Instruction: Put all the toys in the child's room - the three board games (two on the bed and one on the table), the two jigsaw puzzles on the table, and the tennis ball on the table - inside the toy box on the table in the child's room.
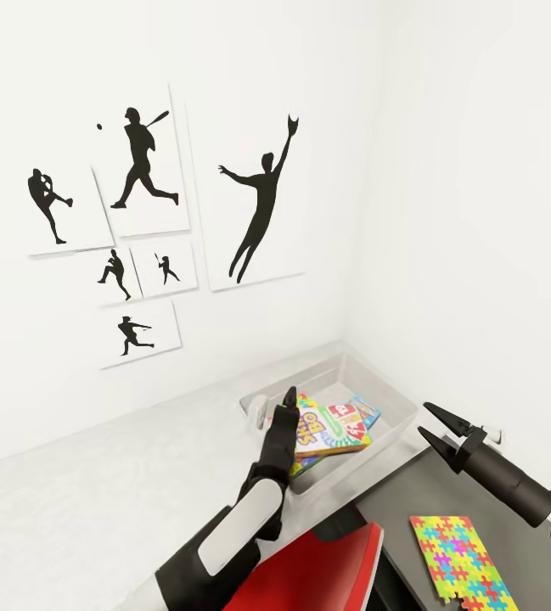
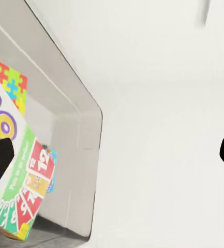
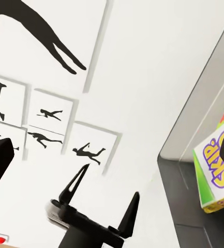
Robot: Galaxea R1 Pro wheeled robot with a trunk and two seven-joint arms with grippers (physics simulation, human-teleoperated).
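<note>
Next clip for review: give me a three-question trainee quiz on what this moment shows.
1. True or false: the toy box already holds the Skip-Bo game.
2. Which surface holds the jigsaw puzzle seen at lower right of the head view?
A. pale table
B. dark grey surface
C. inside the bin
3. Fill in: the right gripper is ____ and holds nothing.

Key: 1 true; 2 B; 3 open.

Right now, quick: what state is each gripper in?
Left gripper: open, empty, over the shallow light grey toy box.
Right gripper: open, empty, beside that box.
</note>
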